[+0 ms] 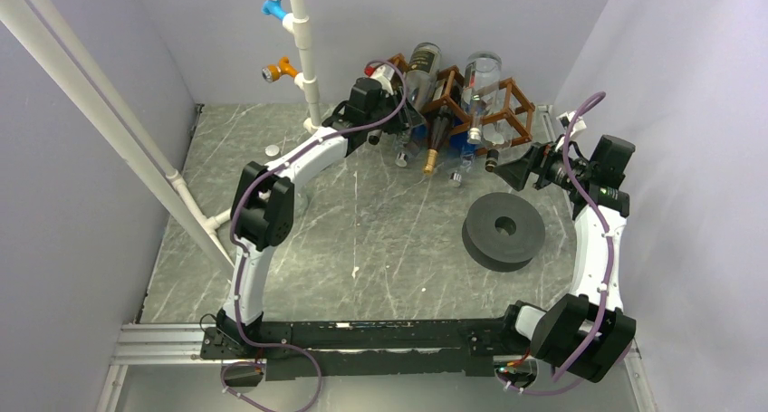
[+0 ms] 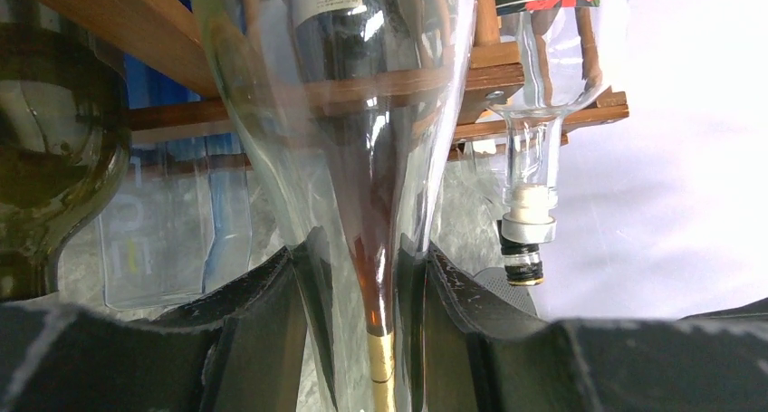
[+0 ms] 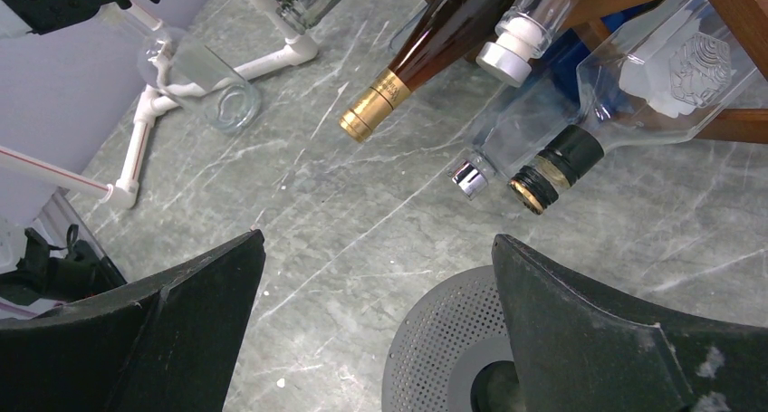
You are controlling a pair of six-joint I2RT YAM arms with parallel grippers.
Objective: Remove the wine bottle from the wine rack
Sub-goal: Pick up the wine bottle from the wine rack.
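On it: left gripper (image 2: 360, 253) clenched on the clear wine bottle (image 2: 344, 113) at its lower taper, fingers touching glass both sides; bottle sits in the wine rack (image 2: 118, 14), long axis vertical in the wrist frame, neck at the bottom; I'd pull along that axis; right gripper (image 3: 378, 240) splayed wide, empty, lower right of the rack in the top view.

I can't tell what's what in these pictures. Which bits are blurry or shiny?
Left wrist view: the clear bottle in the left tool is so close it looks smeary and warps the wine rack behind; the wall is washed out. Right wrist view: sharp, with glints on the gold cap. Top view: even light, soft shadows on the table.
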